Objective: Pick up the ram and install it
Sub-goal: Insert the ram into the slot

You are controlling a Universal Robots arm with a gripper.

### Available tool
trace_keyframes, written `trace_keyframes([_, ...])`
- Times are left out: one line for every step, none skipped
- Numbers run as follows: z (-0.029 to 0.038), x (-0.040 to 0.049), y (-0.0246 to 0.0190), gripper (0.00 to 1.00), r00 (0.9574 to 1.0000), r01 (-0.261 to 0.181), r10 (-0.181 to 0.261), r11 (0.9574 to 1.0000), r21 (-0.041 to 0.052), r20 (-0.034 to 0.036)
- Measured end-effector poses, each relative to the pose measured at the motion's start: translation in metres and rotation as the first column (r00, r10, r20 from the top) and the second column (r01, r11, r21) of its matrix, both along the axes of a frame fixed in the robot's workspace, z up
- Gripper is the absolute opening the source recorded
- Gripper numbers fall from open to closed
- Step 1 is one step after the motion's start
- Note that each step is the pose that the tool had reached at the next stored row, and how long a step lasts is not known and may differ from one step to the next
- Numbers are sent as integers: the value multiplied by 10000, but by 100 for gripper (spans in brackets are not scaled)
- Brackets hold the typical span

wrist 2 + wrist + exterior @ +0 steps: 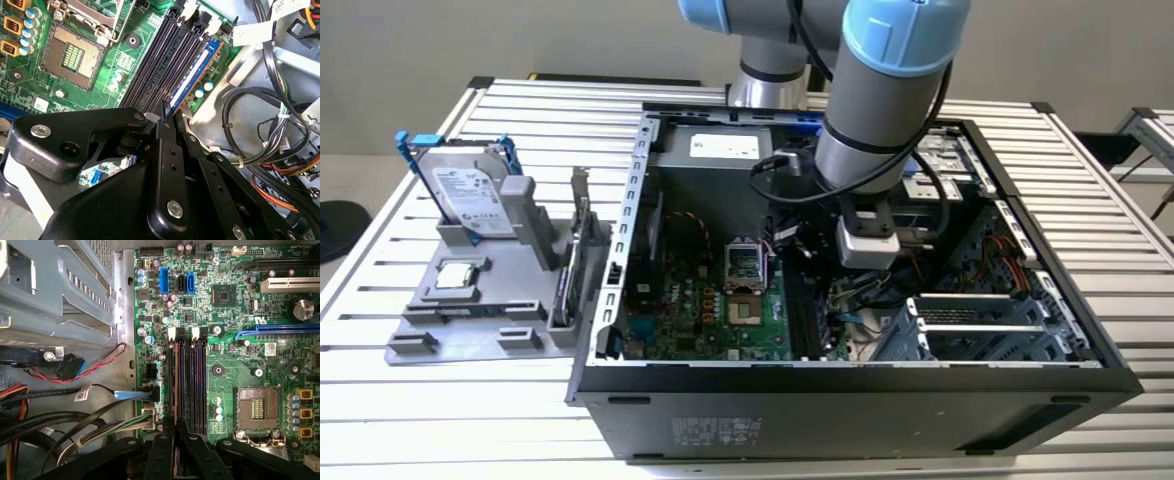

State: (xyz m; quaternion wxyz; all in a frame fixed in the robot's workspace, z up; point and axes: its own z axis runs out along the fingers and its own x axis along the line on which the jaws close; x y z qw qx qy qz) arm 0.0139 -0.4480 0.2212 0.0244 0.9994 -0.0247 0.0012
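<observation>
The ram (196, 70) is a long dark stick with a blue-and-white label. It stands on edge along the outermost of the black memory slots (160, 55) on the green motherboard (115, 65). My gripper (167, 114) has its black fingers pressed together on the stick's middle. In the first wrist view the gripper (175, 426) pinches the thin top edge of the ram (175, 385), in the slot nearest the board's edge. In the exterior view the arm reaches down into the open computer case (854, 385), with the gripper (838, 292) low over the slots.
Cable bundles (260, 125) and a drive cage (60, 290) crowd the side beside the slots. The empty processor socket (257, 407) lies on the other side. Outside the case, a grey holder (480, 320) carries a hard drive (464, 190) and an upright card (582, 235).
</observation>
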Motion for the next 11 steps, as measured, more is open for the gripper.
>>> trace_keyframes([-2, -1, 0, 0, 10000, 0, 0, 10000, 0, 0])
trace_keyframes([-7, -1, 0, 0, 10000, 0, 0, 10000, 2, 1])
trace_keyframes([-13, -2, 0, 0, 10000, -1, 1, 10000, 2, 0])
trace_keyframes([-17, -3, 0, 0, 10000, -2, 2, 10000, 0, 0])
trace_keyframes([-21, -4, -1, 0, 10000, -1, 1, 10000, 0, 0])
trace_keyframes([-24, -5, -1, 0, 10000, -3, 3, 10000, 0, 0])
trace_keyframes([-29, -5, 0, 0, 10000, -4, 4, 10000, 1, 0])
trace_keyframes([-33, -6, -1, 0, 10000, -4, 4, 10000, 1, 0])
trace_keyframes([-35, -6, -2, 0, 10000, -5, 5, 10000, 1, 0])
trace_keyframes([-37, -7, -4, 0, 10000, -9, 9, 10000, 4, 1])
trace_keyframes([-38, -7, -6, 0, 10000, -13, 13, 10000, 5, 1])
